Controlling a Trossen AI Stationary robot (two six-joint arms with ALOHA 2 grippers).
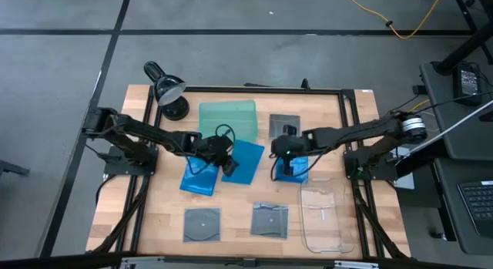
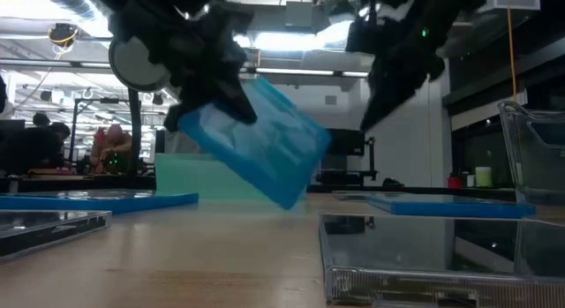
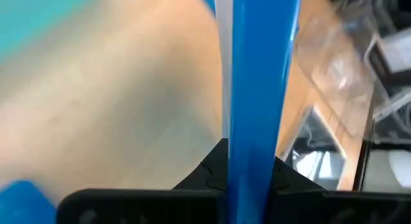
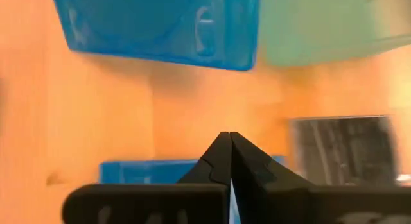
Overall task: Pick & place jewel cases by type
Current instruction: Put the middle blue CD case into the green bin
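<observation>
My left gripper (image 1: 223, 155) is over the table's middle, shut on a bright blue jewel case (image 1: 246, 163) that hangs tilted above the wood (image 2: 265, 149). A second blue case (image 1: 198, 179) lies flat to its left. My right gripper (image 1: 286, 152) is shut and hovers over the third blue case (image 1: 296, 169), which lies flat (image 4: 144, 171). One grey-clear square case (image 1: 283, 124) lies toward the far edge. Two more (image 1: 202, 223) (image 1: 270, 220) lie along the near edge. My left gripper pinches the blue case between its two fingers (image 3: 207, 176) at its left edge (image 3: 255, 131), coming from the table's left and slanting down. The wrist view shows the case edge-on between the fingers. It is lifted clear and tilted, with its free corner (image 2: 287, 200) lowest.
A translucent green tray (image 1: 228, 119) stands behind the held case, and a clear plastic tray (image 1: 323, 215) sits at the near right. A black desk lamp (image 1: 168, 90) stands at the far left corner. A black frame (image 1: 347, 107) runs round the table. People show far off in the room.
</observation>
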